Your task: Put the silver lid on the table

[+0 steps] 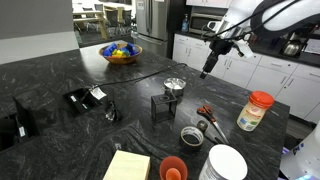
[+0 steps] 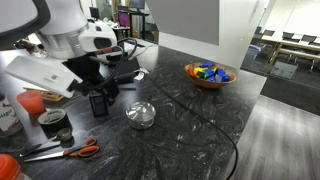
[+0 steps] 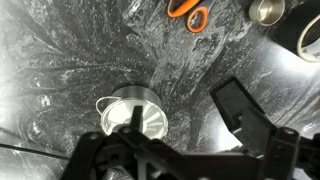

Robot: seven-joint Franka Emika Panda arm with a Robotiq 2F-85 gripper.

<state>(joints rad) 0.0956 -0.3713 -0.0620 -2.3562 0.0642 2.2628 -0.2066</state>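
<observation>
Wrist view: the lid (image 3: 135, 120) lies almost straight below the camera, resting on what looks like a small metal pot (image 3: 106, 104) with side handles. The pot stands upright on the table (image 3: 60, 60). One black finger (image 3: 240, 112) juts in from the lower right, apart from the lid and touching nothing. The jaws stand apart and hold nothing. Orange-handled scissors (image 3: 188, 12) lie near the top edge, well away from the pot.

In an exterior view the gripper (image 1: 207, 70) hangs in the air above the table (image 1: 60, 75), on the far side of the lid (image 1: 174, 85) and clear of it. A black stand (image 1: 163, 105) is just beside the pot on the near side. The scissors (image 1: 207, 113), a jar (image 1: 255, 110) with an orange-red cap and a white tub (image 1: 224, 163) lie further toward the near corner. A bowl (image 1: 122, 53) of coloured pieces sits well apart at the back.
</observation>
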